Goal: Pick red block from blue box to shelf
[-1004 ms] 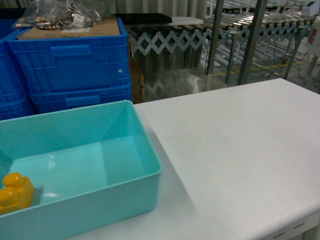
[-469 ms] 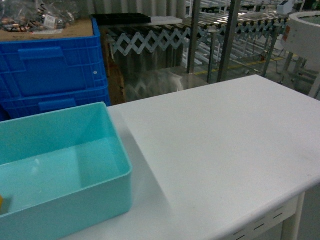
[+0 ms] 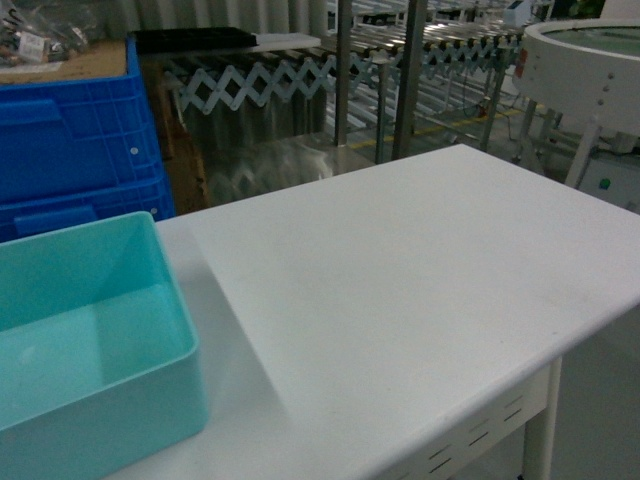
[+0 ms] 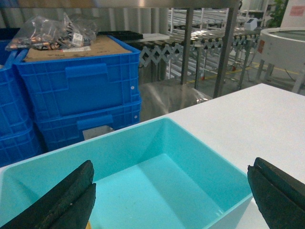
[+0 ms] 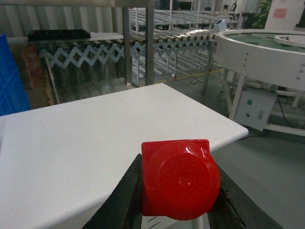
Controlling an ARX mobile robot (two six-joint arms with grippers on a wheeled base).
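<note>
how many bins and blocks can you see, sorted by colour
red block: 1, held in the right claw
turquoise bin: 1
dark blue crates: at least 3, some cut off at the edge
total: at least 5

A: Where does the blue box (image 3: 95, 345) sit?
B: On the table (image 3: 420, 300), at its left end in the head view.
A: And behind it?
B: 2 stacked crates (image 4: 78, 95), off the table, with bags (image 4: 52, 31) lying on top.
A: Right of the crates?
B: The shelf (image 3: 375, 75) posts stand beyond the table's far edge, a roller conveyor (image 5: 171, 40) behind them.
A: Far right?
B: A round table (image 5: 264, 50), past the table's right end.
A: The red block (image 5: 178, 179)?
B: Between the right pincer (image 5: 178, 205) jaws, out past the table's near corner. The left pincer (image 4: 169, 198) hangs in front of the box.
</note>
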